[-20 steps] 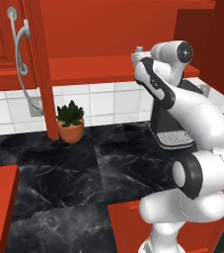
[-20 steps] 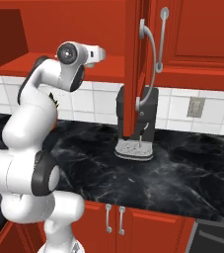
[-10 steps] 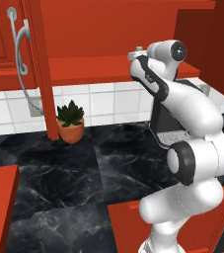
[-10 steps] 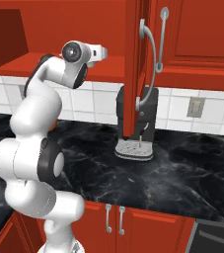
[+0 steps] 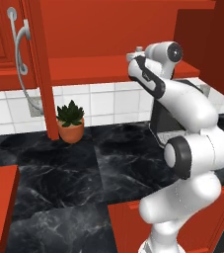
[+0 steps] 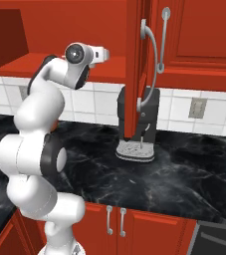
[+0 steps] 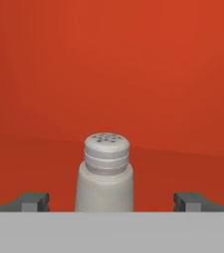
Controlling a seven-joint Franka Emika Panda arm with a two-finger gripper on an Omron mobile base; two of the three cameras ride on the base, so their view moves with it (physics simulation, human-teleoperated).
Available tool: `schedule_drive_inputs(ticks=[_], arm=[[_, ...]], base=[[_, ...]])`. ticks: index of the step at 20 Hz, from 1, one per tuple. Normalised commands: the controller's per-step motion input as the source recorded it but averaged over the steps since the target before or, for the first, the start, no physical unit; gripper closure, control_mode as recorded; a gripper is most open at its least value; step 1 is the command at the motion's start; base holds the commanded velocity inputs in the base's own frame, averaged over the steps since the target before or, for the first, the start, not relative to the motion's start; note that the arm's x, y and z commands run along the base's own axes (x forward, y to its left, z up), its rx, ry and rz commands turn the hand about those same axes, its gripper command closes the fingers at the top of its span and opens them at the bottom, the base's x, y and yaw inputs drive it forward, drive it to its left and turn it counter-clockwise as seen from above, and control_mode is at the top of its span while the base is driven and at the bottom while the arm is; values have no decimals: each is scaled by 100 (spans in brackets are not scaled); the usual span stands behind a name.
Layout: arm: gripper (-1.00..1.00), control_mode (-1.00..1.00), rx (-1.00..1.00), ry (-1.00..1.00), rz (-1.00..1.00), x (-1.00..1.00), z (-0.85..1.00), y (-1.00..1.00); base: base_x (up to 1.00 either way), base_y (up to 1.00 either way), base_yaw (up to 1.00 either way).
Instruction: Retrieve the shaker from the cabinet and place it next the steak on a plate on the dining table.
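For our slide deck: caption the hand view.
Open gripper facing the upright shaker inside the red cabinet.

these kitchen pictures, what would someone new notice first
First, the white arm reaching up into the open red cabinet above the black marble counter. In the hand view, the grey shaker stands upright on the red shelf, centred between the tips of the open gripper. Smaller draws are the potted plant by the tiled wall and the dark coffee machine on the counter.
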Motion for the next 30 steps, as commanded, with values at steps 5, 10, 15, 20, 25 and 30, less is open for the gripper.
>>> schedule_drive_inputs(ticks=[5, 10, 15, 20, 25, 30], arm=[[-100, -100, 0, 0, 0, 24, -8, 1], [-100, -100, 0, 0, 0, 25, -11, 5], [100, -100, 0, 0, 0, 16, -11, 13], [100, -100, 0, -1, 0, -32, -1, 2], [100, -100, 0, -12, 0, -100, 7, -17], [100, -100, 0, -10, 0, -100, 21, -20]], base=[[0, 0, 0], [0, 0, 0], [0, 0, 0], [0, 0, 0], [0, 0, 0], [0, 0, 0]])
